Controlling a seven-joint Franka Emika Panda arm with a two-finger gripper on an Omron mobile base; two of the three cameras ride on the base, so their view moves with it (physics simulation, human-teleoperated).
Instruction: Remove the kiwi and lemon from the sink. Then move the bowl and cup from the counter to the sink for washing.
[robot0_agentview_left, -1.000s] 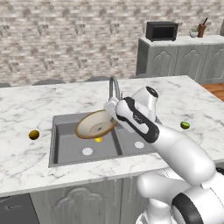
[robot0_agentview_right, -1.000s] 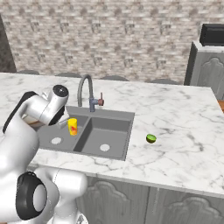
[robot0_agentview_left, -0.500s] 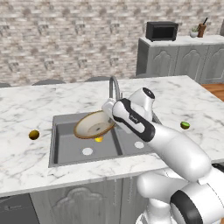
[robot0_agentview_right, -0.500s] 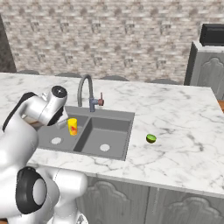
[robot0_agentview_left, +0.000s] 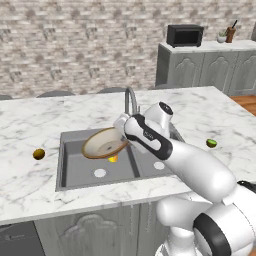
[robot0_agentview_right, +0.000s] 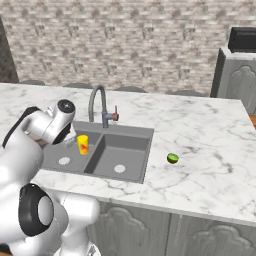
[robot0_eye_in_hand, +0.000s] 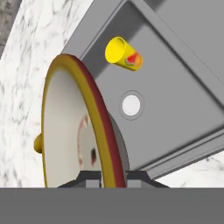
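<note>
My gripper (robot0_agentview_left: 123, 134) is shut on the rim of the tan bowl (robot0_agentview_left: 104, 143), which hangs tilted over the left basin of the dark grey sink (robot0_agentview_left: 62, 165). In the hand view the bowl (robot0_eye_in_hand: 72, 127) stands on edge between my fingertips (robot0_eye_in_hand: 92, 176). The yellow cup (robot0_agentview_right: 83, 145) stands upright in the left basin, just below the bowl (robot0_agentview_left: 113, 159). On the counter left of the sink lies the golden-brown lemon (robot0_agentview_left: 39, 154). The greenish kiwi (robot0_agentview_left: 211, 143) lies on the counter right of the sink.
The curved steel faucet (robot0_agentview_left: 131, 100) rises behind the sink, close to my wrist. Each basin has a pale round drain (robot0_eye_in_hand: 131, 105). A microwave (robot0_agentview_left: 184, 35) sits on the far grey cabinet. White marble counter (robot0_agentview_right: 210, 130) stretches to both sides.
My hand has eased slightly to the left. The bowl stays gripped and in nearly the same spot over the left basin.
</note>
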